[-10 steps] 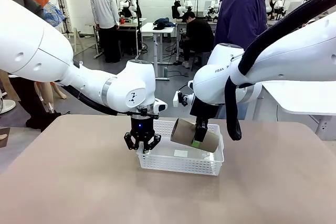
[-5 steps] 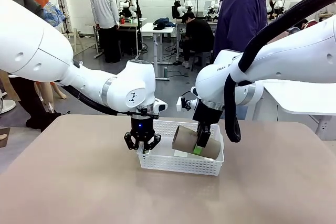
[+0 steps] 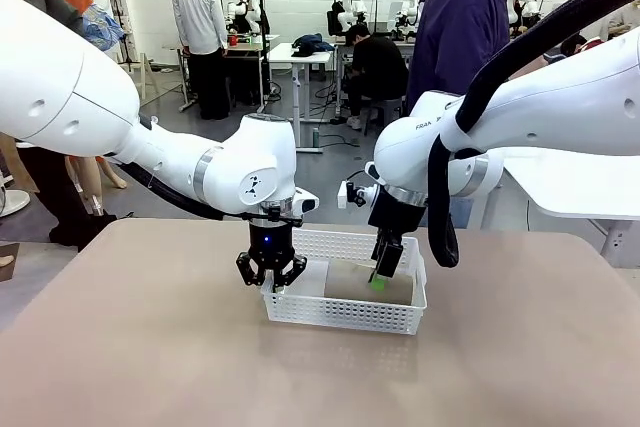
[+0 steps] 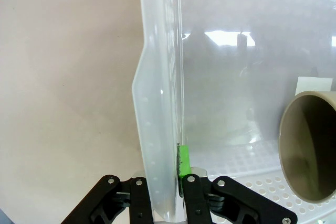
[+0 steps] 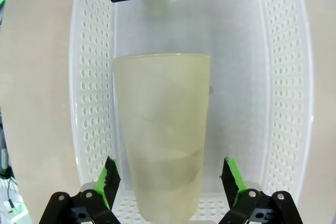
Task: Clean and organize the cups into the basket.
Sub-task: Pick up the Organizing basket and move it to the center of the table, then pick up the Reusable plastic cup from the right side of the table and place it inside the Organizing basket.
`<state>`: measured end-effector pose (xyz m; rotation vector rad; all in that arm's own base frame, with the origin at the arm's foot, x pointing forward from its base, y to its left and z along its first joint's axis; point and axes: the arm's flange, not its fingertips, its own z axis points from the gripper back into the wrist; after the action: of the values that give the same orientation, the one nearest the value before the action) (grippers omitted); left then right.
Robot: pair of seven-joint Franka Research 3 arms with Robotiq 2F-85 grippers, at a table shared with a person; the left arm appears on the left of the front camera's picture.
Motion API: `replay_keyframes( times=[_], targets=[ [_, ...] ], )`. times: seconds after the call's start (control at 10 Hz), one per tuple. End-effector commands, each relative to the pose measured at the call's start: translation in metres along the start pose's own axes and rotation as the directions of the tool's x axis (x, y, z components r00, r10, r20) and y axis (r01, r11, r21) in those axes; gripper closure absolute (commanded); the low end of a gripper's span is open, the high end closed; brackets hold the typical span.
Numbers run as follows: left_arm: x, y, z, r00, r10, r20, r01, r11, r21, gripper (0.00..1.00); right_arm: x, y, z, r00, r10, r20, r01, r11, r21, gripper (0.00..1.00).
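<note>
The brown table (image 3: 150, 347) and the white basket (image 3: 345, 317) on it are at the same place as one second ago. The change is the cup (image 3: 365, 285): before it hung tilted above the basket, now it lies on its side on the basket's floor, in the right half, its open mouth turned to the left end. It is a plain, matte brown cup, tapered and without handle. The right gripper (image 3: 379, 279) has come down over it; its green pads stand apart, with a gap at each side of the cup. The left gripper (image 3: 271, 275) stays clamped on the basket's left end wall.
</note>
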<state>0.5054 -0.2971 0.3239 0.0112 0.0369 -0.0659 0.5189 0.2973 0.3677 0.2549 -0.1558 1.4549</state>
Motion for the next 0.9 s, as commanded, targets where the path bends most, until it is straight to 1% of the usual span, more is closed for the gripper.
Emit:
replay_keyframes(
  times=[0.0, 0.1, 0.2, 0.3, 0.4, 0.6, 0.8],
  targets=[
    [-0.001, 0.002, -0.001, 1.000, -0.009, 0.005, 0.009, 1.000, 0.000, 1.00, -0.018, 0.015, 0.032, 0.996, 0.029, 0.084, -0.024, 0.997, -0.068, 0.00],
    [-0.001, 0.002, -0.001, 1.000, -0.009, 0.005, 0.009, 1.000, 0.000, 1.00, -0.028, 0.024, 0.053, 0.991, 0.047, 0.128, -0.035, 0.995, -0.096, 0.00],
    [-0.001, 0.002, -0.001, 1.000, -0.009, 0.005, 0.009, 1.000, 0.000, 1.00, -0.053, 0.043, 0.090, 0.966, 0.111, 0.234, -0.074, 0.984, -0.163, 0.00],
    [-0.001, 0.002, -0.001, 1.000, -0.009, 0.005, 0.009, 1.000, 0.000, 1.00, -0.081, 0.061, 0.120, 0.920, 0.201, 0.336, -0.133, 0.968, -0.214, 0.00],
    [-0.001, 0.002, -0.001, 1.000, -0.009, 0.005, 0.009, 1.000, 0.000, 1.00, -0.112, 0.078, 0.142, 0.881, 0.241, 0.407, -0.130, 0.950, -0.282, 0.00],
    [-0.001, 0.002, -0.001, 1.000, -0.009, 0.005, 0.009, 1.000, 0.000, 1.00, -0.180, 0.102, 0.174, 0.823, 0.264, 0.503, -0.089, 0.935, -0.344, 0.00],
    [-0.001, 0.002, -0.001, 1.000, -0.009, 0.005, 0.009, 1.000, 0.000, 1.00, -0.242, 0.108, 0.192, 0.772, 0.219, 0.597, 0.000, 0.939, -0.344, 0.00]
  ],
)
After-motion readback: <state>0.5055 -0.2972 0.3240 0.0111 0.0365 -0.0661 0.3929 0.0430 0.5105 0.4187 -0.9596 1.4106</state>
